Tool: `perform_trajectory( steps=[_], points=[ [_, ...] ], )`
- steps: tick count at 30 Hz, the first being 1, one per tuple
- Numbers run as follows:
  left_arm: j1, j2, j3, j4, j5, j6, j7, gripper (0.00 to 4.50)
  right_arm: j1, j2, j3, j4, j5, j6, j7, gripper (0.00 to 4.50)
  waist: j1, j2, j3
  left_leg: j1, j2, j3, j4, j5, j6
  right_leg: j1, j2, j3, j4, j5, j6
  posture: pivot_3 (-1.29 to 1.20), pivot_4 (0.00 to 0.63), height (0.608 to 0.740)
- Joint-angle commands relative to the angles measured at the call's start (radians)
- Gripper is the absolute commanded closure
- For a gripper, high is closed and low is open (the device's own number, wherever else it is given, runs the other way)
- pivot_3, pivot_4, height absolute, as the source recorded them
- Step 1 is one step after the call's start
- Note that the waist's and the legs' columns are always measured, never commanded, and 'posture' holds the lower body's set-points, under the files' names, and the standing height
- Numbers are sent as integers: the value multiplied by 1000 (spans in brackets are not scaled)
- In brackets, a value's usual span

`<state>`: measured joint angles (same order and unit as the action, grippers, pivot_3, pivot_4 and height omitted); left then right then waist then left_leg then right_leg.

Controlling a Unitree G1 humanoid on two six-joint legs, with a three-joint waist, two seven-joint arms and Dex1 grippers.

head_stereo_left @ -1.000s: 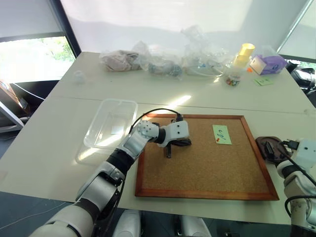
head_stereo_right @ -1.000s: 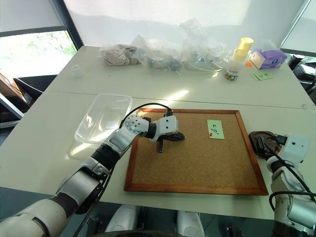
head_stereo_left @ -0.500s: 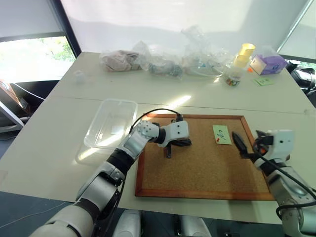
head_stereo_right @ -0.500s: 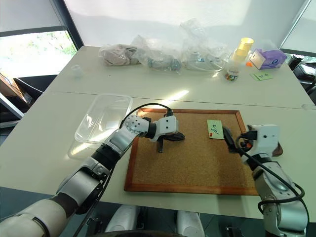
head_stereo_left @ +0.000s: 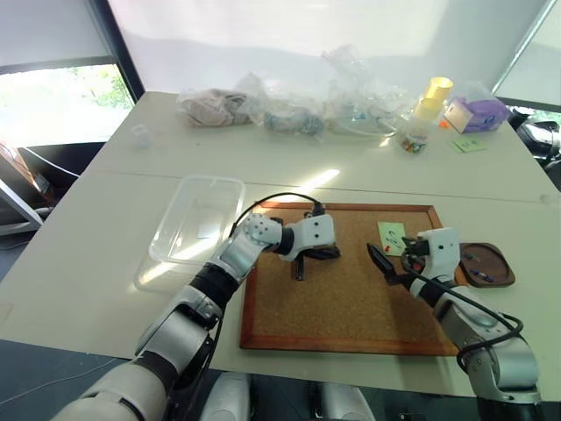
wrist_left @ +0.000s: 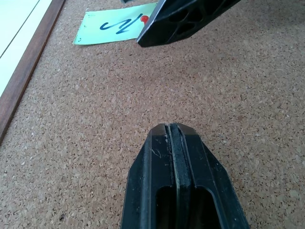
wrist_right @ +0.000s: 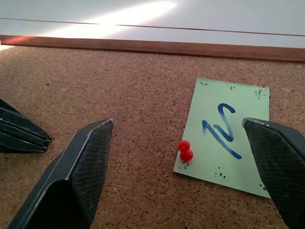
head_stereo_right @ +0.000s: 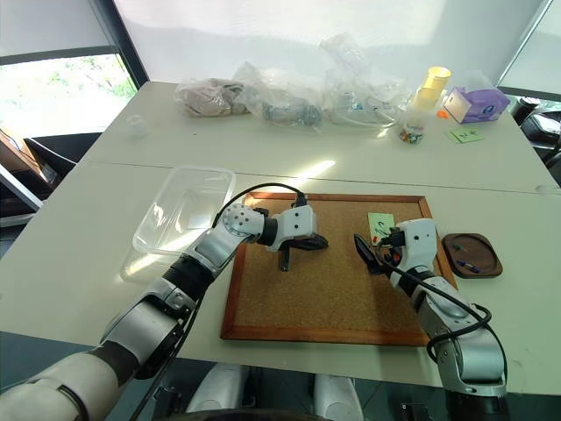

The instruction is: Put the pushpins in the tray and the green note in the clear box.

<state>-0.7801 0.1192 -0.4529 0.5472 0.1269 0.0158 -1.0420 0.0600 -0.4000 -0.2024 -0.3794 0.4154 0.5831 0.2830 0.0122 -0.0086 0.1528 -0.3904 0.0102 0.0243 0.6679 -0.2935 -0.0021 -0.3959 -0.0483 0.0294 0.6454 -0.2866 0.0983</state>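
Right gripper spread wide over the corkboard, empty, fingers straddling the lower edge of the green note. Pointed toward 10 to 11 o'clock in the head views, hovering just short of the note. Red pushpin stuck through the note's near-left corner, sitting between the two fingers in the right wrist view. Blue scribble across the note's middle. Note lies flat at the board's 1 o'clock corner, close to the wooden frame.

Left gripper clenched tight, pads pressed together, nothing between them. Resting low over the cork near the board's 10 o'clock area, pointed toward 3 o'clock at the right gripper's finger and the note.

Tray on the table just off the board's 3 o'clock edge, a couple of small pins inside; colours hard to tell. Clear box on the table at the board's 9 to 10 o'clock side, just beside the frame, with a small pale scrap on its bottom.

Plastic bags, a yellow cup stack, a small cup of coloured pins and a purple box along the far table edge at 12 to 1 o'clock.
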Motion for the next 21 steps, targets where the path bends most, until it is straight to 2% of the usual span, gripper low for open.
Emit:
perform_trajectory(
  steps=[1,6,7,21],
  points=[
    [23,6,-25,21,21,22,-2,4500,-12,8,-3,-2,-4,-15,4,1433,0,0,0,0,0,0,0,0,0,0,0,0,0,0,0,0,150,740],
    [23,5,-25,20,21,23,-2,4500,-18,21,-6,18,-1,-1,1,4120,0,0,0,0,0,0,0,0,0,0,0,0,0,0,0,0,150,740],
    [22,5,-25,21,21,23,-2,4500,-18,22,-7,18,-2,2,-1,4478,-1,0,0,0,0,0,0,0,0,0,0,0,0,0,0,0,150,740],
    [22,3,-32,27,26,24,-3,4500,-40,26,-68,-26,12,-28,-8,4478,0,0,0,0,0,0,0,0,0,0,0,0,0,0,0,0,150,740]
  ],
)
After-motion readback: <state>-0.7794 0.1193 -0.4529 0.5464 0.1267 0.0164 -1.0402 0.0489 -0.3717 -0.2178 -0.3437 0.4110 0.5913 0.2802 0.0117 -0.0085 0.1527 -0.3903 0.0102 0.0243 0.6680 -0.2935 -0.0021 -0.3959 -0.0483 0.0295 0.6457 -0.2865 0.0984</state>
